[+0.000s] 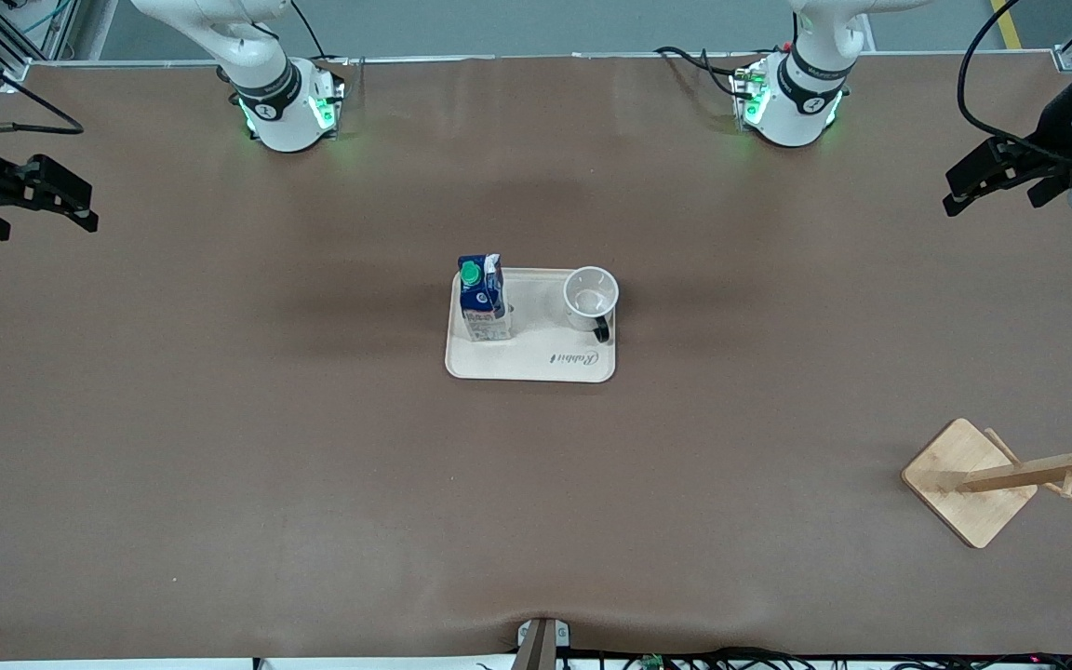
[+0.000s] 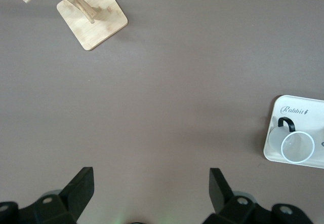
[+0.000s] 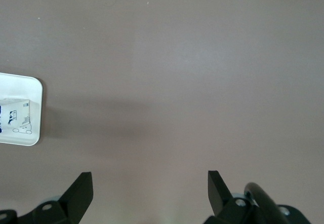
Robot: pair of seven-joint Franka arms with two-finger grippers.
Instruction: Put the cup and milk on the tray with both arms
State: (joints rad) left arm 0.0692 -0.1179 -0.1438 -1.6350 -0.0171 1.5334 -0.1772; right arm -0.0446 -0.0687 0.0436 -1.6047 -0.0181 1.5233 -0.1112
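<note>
The cream tray [image 1: 536, 365] lies at the middle of the table. The milk carton [image 1: 483, 298] stands upright on it toward the right arm's end. The white cup [image 1: 590, 300] stands on it toward the left arm's end, its black handle facing the front camera. The left wrist view shows the tray [image 2: 273, 148] and the cup [image 2: 296, 146]; the right wrist view shows a tray corner [image 3: 30, 89] with the carton [image 3: 15, 115] on it. My left gripper [image 1: 964, 191], [image 2: 150, 191] is open and empty above the table's left-arm end. My right gripper [image 1: 75, 205], [image 3: 150, 191] is open and empty above the other end.
A wooden rack with a square base [image 1: 969, 482] and pegs lies near the left arm's end, nearer the front camera; it also shows in the left wrist view [image 2: 92, 16]. Brown table surface [image 1: 313, 447] surrounds the tray.
</note>
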